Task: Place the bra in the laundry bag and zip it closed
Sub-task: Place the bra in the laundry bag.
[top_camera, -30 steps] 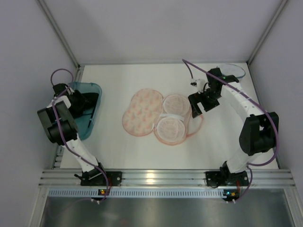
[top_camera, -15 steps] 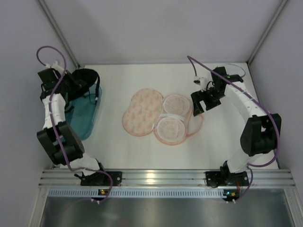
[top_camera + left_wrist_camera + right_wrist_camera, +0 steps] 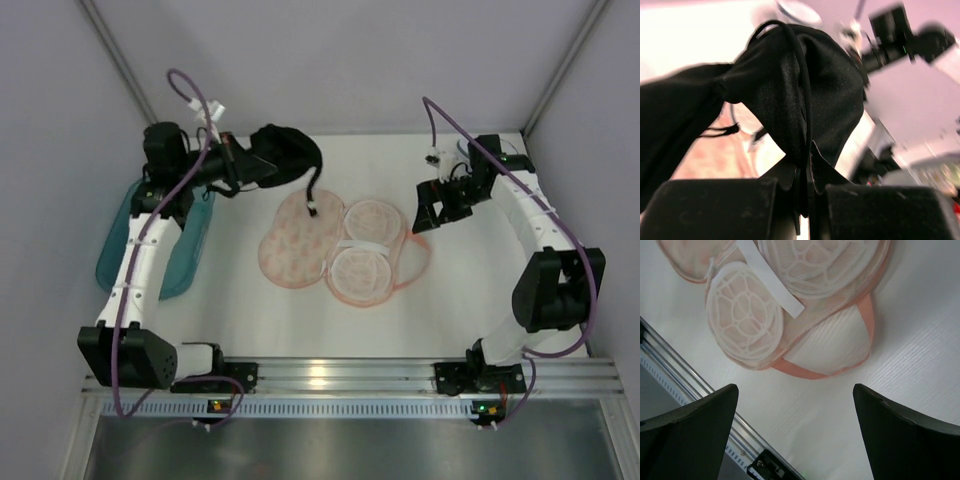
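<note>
Your left pincer (image 3: 238,166) pinches the bra (image 3: 285,152), upper left; right pincer (image 3: 430,212) stands spread. Bra appears soft, limp, light: hold at cup edge, expect drooping.

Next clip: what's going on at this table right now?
The left pincer is shut on the black bra and holds it in the air towards the far side of the table, between the teal bin and the laundry bag. One strap dangles over the bag. The bag lies opened flat mid-table, unzipped, and the bra is not yet in it. The right pincer hangs open beside the bag's right edge, gripping nothing.
</note>
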### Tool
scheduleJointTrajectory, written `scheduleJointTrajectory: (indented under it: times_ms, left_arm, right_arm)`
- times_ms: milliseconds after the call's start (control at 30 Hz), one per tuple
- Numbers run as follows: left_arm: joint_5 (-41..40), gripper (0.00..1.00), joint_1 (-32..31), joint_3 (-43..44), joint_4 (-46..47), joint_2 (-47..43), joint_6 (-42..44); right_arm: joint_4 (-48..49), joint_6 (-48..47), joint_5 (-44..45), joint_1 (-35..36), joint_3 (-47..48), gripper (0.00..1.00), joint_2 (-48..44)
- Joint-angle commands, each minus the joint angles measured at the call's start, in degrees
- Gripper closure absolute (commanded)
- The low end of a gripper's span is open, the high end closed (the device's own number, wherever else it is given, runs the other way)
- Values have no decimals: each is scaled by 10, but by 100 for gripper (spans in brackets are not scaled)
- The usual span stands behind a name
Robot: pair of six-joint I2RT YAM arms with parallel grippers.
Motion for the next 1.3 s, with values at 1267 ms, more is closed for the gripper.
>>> scheduleJointTrajectory:
  times_ms: [1267]
  left_arm:
    - [160, 100, -357, -139, 1, 52, 17]
  right_arm:
    - [29, 81, -353, 50, -85, 1, 107]
